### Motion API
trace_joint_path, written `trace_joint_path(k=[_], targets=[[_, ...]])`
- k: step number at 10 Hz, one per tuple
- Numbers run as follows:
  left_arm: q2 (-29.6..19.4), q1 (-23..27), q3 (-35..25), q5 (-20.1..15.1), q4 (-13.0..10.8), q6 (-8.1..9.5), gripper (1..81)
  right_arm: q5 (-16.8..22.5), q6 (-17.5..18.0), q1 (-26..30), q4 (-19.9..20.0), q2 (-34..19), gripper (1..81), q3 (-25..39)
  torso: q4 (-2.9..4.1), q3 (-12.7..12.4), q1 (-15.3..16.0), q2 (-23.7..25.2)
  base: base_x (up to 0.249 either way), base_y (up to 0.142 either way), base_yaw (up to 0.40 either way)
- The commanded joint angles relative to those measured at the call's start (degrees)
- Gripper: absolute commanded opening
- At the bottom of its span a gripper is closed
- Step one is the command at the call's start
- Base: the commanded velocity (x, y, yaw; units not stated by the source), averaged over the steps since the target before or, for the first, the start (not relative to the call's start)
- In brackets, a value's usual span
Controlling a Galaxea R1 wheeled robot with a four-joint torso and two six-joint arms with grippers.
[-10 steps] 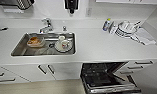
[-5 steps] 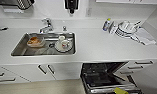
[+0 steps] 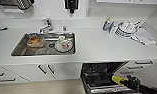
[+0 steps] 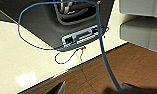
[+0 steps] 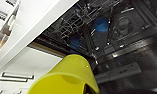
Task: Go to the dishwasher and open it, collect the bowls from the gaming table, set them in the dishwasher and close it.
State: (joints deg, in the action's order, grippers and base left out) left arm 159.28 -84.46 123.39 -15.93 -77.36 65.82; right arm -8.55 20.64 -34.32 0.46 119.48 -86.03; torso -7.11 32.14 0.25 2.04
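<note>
Loading step: right gripper (image 3: 124,81), fingers closed on yellow bowl (image 5: 66,77), over open dishwasher (image 3: 99,75); next, lower into rack beside blue bowl (image 5: 101,23); left fingers' state unclear.

- Close to your camera you see the yellow bowl (image 5: 66,77), its rim tilted towards the lens.
- Beyond it the dishwasher (image 5: 124,45) stands open, its dark inside crossed by wire racks (image 5: 81,17).
- In among the racks you can make out a blue bowl (image 5: 101,24); a second blue shape (image 5: 74,42) sits lower, too blurred to name.
- Beside the opening runs the white tabletop edge (image 5: 41,25), with white drawers (image 5: 16,72) and their handles below.
</note>
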Motion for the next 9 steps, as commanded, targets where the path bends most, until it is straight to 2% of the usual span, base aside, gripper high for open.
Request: trace_joint_path(k=[1, 4, 5, 7, 9], targets=[[4.82, -3.48, 5.36, -2.17, -0.07, -0.16, 81.1, 4.41, 4.93, 7.1, 0.06, 2.44, 1.0, -5.51, 0.0, 0.0, 0.0, 0.0, 0.0, 0.0, 0.0], [5.43, -3.92, 6.59, -2.17, -0.43, -0.16, 81.1, 6.34, 5.03, 9.47, 0.06, 4.39, 1.0, -8.27, 0.0, 0.0, 0.0, 0.0, 0.0, 0.0, 0.0], [5.88, -3.92, 7.21, -2.17, -0.42, -0.16, 81.1, 6.88, 5.03, 10.18, 0.15, 4.13, 81.1, -8.09, 0.0, 0.0, 0.0, 0.0, 0.0, 0.0, 0.0], [6.67, -3.92, 8.09, -2.17, -0.25, -0.16, 81.1, 9.16, 5.38, 10.44, 0.24, 2.55, 81.1, -7.12, 0.0, 0.0, 0.0, 0.0, 0.0, 0.0, 0.0], [7.63, -3.92, 9.58, -2.26, 0.19, 0.01, 81.1, 11.18, 6.7, 9.83, 0.24, -2.73, 81.1, -3.52, 0.0, 0.0, 0.02, 0.0, 0.0, 0.0, 0.0]])
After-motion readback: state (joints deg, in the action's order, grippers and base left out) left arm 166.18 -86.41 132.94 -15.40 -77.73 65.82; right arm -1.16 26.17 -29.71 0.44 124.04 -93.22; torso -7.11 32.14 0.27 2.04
